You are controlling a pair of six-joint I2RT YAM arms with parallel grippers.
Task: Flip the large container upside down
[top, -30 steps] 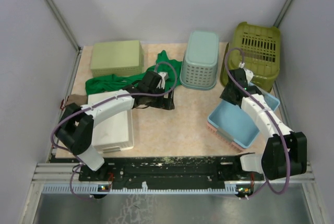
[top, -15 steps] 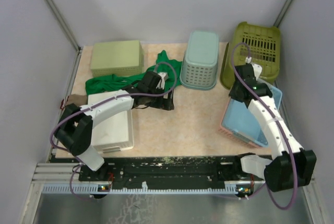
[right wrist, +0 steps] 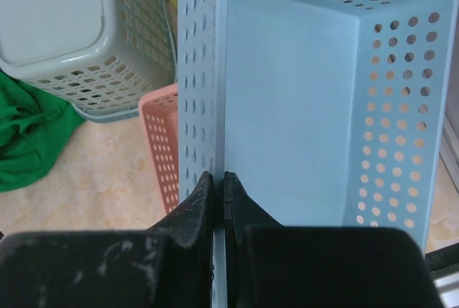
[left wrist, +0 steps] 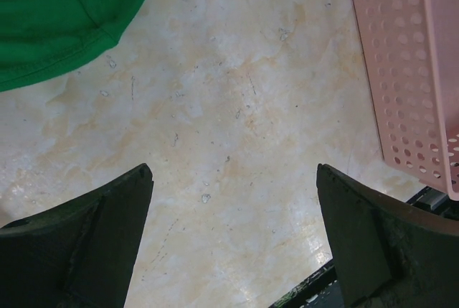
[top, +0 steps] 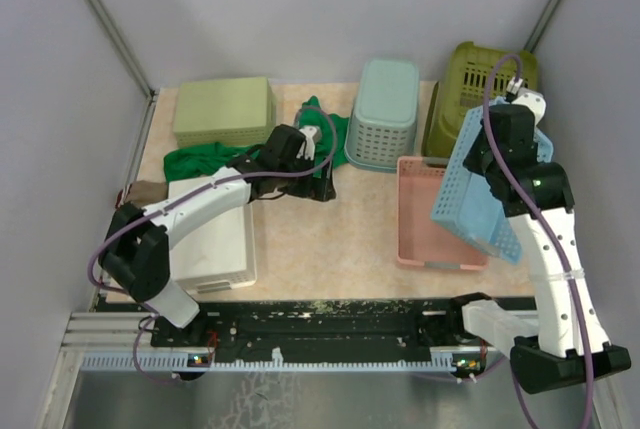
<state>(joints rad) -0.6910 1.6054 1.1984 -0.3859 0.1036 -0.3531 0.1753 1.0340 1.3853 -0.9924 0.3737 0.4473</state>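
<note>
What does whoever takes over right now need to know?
Left gripper: open, empty, over bare table by the cloth.
Right gripper: shut on blue basket wall, basket held tilted above pink basket.
Tub: far right corner, slotted face toward top camera, no gripper on it.
Done: blue basket lifted out of the pink one.
To do: finish turning the blue basket upside down, then set it down.

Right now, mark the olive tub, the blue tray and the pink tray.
olive tub (top: 468,71), top view, on its slotted upper face.
blue tray (right wrist: 287,107), right wrist view, on its inner floor.
pink tray (top: 415,214), top view, on the bare part of its floor.
</note>
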